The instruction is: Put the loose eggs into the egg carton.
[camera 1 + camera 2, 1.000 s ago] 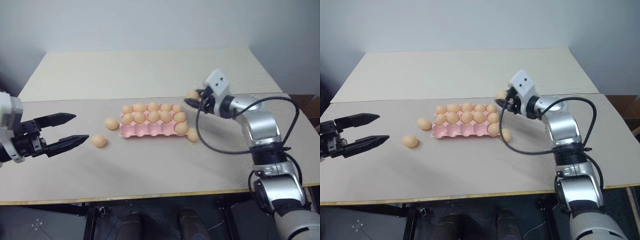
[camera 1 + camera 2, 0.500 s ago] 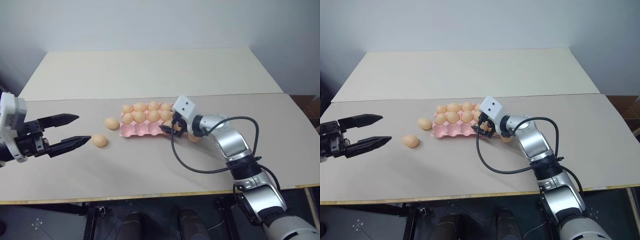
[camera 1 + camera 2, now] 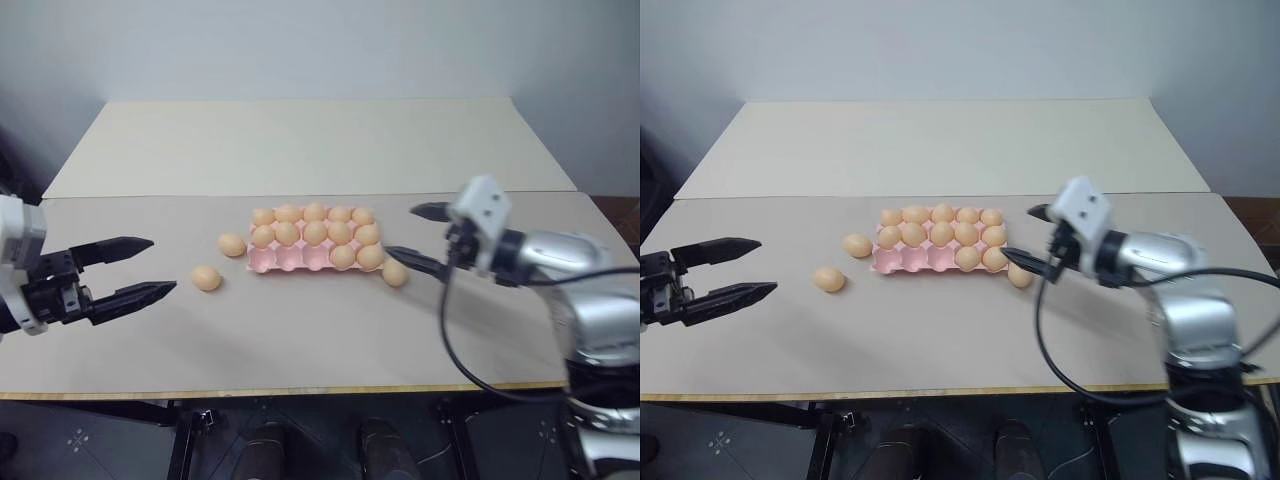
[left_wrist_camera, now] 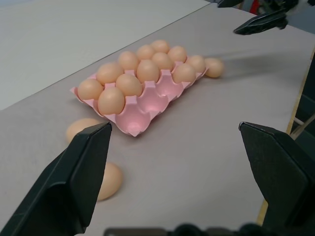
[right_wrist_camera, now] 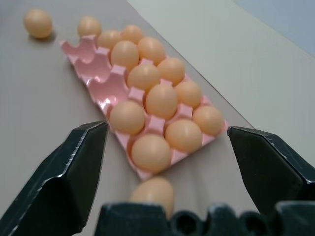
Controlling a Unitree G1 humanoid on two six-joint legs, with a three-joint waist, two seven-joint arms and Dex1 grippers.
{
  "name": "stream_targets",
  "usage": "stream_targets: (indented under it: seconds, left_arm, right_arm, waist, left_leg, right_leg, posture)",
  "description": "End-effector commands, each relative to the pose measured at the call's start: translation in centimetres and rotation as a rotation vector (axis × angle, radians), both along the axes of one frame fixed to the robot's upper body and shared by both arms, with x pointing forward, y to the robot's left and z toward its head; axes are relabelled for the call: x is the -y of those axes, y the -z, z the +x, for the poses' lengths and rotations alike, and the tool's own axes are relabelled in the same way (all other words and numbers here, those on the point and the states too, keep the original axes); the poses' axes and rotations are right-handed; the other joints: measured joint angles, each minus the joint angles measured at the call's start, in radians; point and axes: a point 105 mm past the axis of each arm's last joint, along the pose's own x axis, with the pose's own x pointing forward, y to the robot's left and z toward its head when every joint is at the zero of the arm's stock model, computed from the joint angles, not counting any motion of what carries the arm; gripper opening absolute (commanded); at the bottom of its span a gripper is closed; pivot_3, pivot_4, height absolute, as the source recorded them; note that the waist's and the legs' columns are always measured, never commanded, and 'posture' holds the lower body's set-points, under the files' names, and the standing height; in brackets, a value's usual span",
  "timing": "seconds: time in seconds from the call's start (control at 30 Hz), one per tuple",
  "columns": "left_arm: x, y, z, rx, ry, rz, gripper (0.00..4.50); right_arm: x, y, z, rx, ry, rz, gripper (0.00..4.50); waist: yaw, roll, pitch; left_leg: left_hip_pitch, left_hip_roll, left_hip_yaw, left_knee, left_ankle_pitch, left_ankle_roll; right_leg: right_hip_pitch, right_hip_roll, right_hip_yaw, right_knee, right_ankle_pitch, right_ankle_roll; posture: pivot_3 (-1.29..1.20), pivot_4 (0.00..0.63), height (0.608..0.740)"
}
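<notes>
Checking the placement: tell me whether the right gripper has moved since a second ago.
Yes. The right gripper has pulled back from the egg carton's right end toward the table's right side, open.

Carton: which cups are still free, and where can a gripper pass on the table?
The carton has three free cups in its near row, at the left. Loose eggs crowd its left end and its near right corner. The table is bare along the near edge and behind the carton. Left gripper and right gripper stand open.
</notes>
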Motion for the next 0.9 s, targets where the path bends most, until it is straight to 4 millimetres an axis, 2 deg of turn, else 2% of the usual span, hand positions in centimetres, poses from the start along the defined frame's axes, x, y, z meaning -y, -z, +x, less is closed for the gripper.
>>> stream_targets:
  seconds: [0.03, 0.13, 0.27, 0.4, 0.57, 0.73, 0.9]
  left_arm:
    - [-0.8, -0.2, -0.9, 0.032, -0.016, 0.023, 4.50]
    - [-0.9, 0.2, -1.3, 0.004, -0.018, 0.033, 4.50]
    - [-0.5, 0.0, -1.1, 0.010, -0.012, 0.024, 4.50]
    - [0.1, 0.0, -1.0, 0.015, 0.007, 0.019, 4.50]
    - [0.2, -0.4, -0.9, 0.018, 0.006, 0.019, 4.50]
    - [0.1, -0.6, -0.8, 0.014, 0.005, 0.025, 4.50]
    - [0.2, -0.6, -0.6, 0.015, 0.008, 0.030, 4.50]
  right_arm:
    - [1.5, -1.2, -2.8, 0.011, -0.048, -0.008, 4.48]
    - [2.8, -0.1, -3.3, -0.019, -0.019, -0.050, 4.48]
    - [2.9, 0.5, -2.2, -0.024, 0.019, -0.046, 4.48]
    - [1.7, 2.7, -0.3, -0.060, 0.040, -0.040, 4.48]
    - [0.7, 6.4, 3.1, -0.092, 0.145, -0.073, 4.48]
    - [-0.8, 7.8, 5.3, -0.083, 0.166, -0.079, 4.48]
    - [-2.3, 9.0, 6.8, -0.106, 0.179, -0.077, 4.48]
  waist:
    - [-0.003, 0.000, 0.000]
    - [-0.002, 0.000, 0.000]
    - [-0.002, 0.000, 0.000]
    - [-0.003, -0.001, 0.000]
    - [-0.002, -0.001, 0.000]
    - [-0.002, 0.000, 0.000]
    - [-0.003, 0.000, 0.000]
  left_leg:
    - [0.001, 0.000, 0.000, 0.000, 0.000, 0.000]
    - [0.002, 0.000, 0.001, 0.000, 0.000, 0.000]
    - [0.003, 0.000, 0.001, 0.000, 0.000, 0.000]
    - [0.002, 0.000, 0.001, 0.000, 0.000, 0.000]
    - [0.001, 0.000, 0.001, 0.000, 0.000, 0.000]
    - [0.000, 0.000, 0.001, 0.000, 0.000, 0.000]
    - [0.001, 0.000, 0.001, 0.000, 0.000, 0.000]
  right_leg:
    - [0.001, 0.000, 0.000, 0.000, 0.000, 0.000]
    - [0.002, 0.000, 0.000, 0.000, 0.000, 0.000]
    - [0.003, 0.000, 0.000, 0.000, 0.000, 0.000]
    - [0.003, 0.000, 0.000, -0.001, 0.000, 0.000]
    - [0.001, 0.000, 0.000, 0.000, 0.000, 0.000]
    - [0.000, 0.000, 0.001, 0.000, 0.000, 0.000]
    - [0.000, 0.000, 0.001, 0.000, 0.000, 0.000]
  posture:
    - [0.00, 0.150, 0.740]
    - [0.00, 0.150, 0.740]
    - [0.00, 0.150, 0.740]
    - [0.00, 0.150, 0.740]
    - [0.00, 0.150, 0.740]
    - [0.00, 0.150, 0.740]
    - [0.00, 0.150, 0.740]
